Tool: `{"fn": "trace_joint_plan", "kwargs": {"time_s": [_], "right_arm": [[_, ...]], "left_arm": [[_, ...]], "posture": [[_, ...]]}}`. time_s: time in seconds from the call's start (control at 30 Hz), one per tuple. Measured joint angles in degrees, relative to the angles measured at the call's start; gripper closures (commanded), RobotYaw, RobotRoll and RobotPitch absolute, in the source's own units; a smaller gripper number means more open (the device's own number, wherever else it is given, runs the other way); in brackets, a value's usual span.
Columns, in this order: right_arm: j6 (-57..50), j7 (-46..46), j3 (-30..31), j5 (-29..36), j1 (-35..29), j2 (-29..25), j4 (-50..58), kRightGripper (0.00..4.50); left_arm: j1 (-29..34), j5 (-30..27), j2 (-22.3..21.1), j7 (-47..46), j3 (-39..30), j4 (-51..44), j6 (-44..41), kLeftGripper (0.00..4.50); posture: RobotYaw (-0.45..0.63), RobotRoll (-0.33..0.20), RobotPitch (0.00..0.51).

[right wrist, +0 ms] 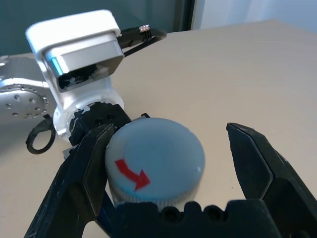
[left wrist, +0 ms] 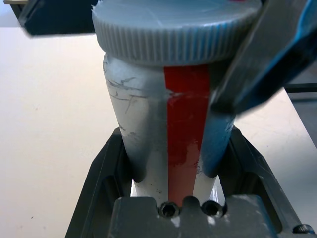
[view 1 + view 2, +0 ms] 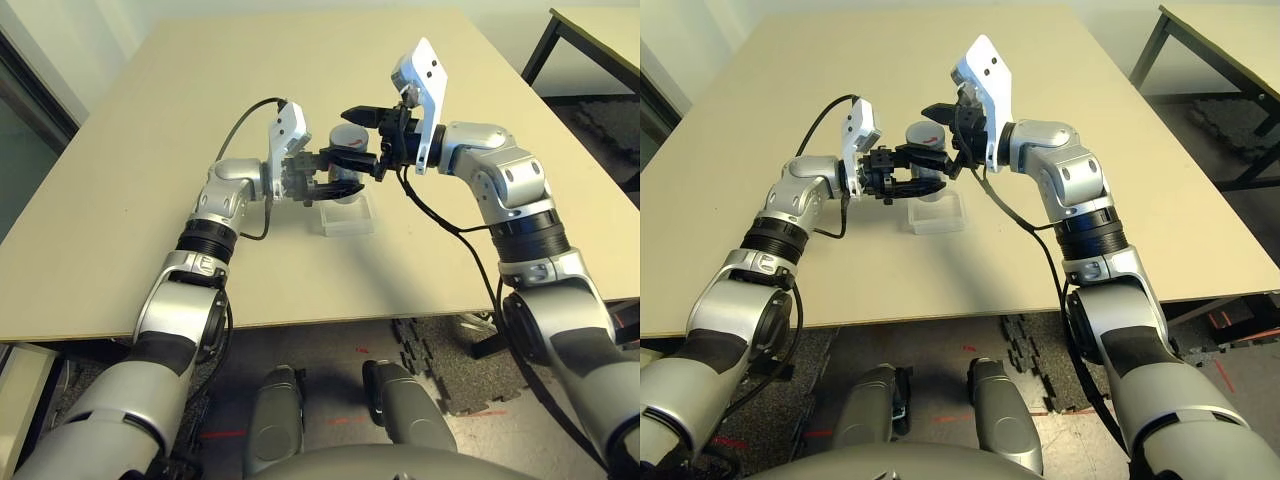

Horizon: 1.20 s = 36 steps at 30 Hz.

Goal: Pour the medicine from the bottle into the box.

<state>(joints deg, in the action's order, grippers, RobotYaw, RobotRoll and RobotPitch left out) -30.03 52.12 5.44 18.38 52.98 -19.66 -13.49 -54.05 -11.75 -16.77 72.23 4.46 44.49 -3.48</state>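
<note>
At frame centre, the bottle (image 2: 168,124) is gripped upright by the left gripper (image 3: 325,172) above the box (image 3: 347,215). The cap (image 1: 154,163) is straddled, ungrasped, by the wide-open right gripper (image 1: 168,163); uncapping and pouring remain.

This looks like a robotics lab or test room, not a home. The work surface is a large, plain beige table (image 3: 120,180) of bare board, with nothing decorative on it. A second table with black metal legs (image 3: 590,40) stands at the far right. The floor below is grey and hard, partly covered by dark interlocking foam mats (image 3: 450,370), and red tape marks (image 3: 225,433) are stuck to it near the robot. Walls are pale and bare, and a dark panel (image 3: 25,120) runs along the left edge; what it is cannot be told
</note>
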Motion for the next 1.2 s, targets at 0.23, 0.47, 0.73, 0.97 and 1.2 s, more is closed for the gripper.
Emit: {"fn": "trace_joint_plan", "kwargs": {"time_s": [0.23,0.47,0.73,0.97,1.2], "right_arm": [[-3.78,-0.08,-1.96,3.27,-2.44,-2.77,3.84,0.00],[-5.61,-3.13,-7.53,4.66,-5.24,-7.16,5.54,0.00],[-6.75,-3.63,-8.55,5.42,-7.07,-9.29,6.62,0.00],[-10.39,-3.88,-8.23,7.98,-7.78,-8.09,12.55,0.00],[-11.58,-4.61,-4.35,7.99,-6.34,-3.52,14.00,0.00]], "left_arm": [[0.00,0.00,-0.17,-0.34,-0.17,0.00,0.00,1.92],[0.76,0.03,-1.17,0.12,-0.18,0.62,0.06,1.93],[0.75,0.02,-1.08,0.12,-0.20,0.99,0.29,1.93],[0.73,0.03,-1.09,0.10,-0.23,1.58,0.85,1.93],[0.65,0.03,-0.89,0.01,-0.30,1.88,1.38,1.93]], "posture": [[-0.17,0.000,0.093],[-0.17,0.000,0.091],[-0.18,0.000,0.091],[-0.18,0.000,0.085],[-0.18,0.000,0.075]]}}
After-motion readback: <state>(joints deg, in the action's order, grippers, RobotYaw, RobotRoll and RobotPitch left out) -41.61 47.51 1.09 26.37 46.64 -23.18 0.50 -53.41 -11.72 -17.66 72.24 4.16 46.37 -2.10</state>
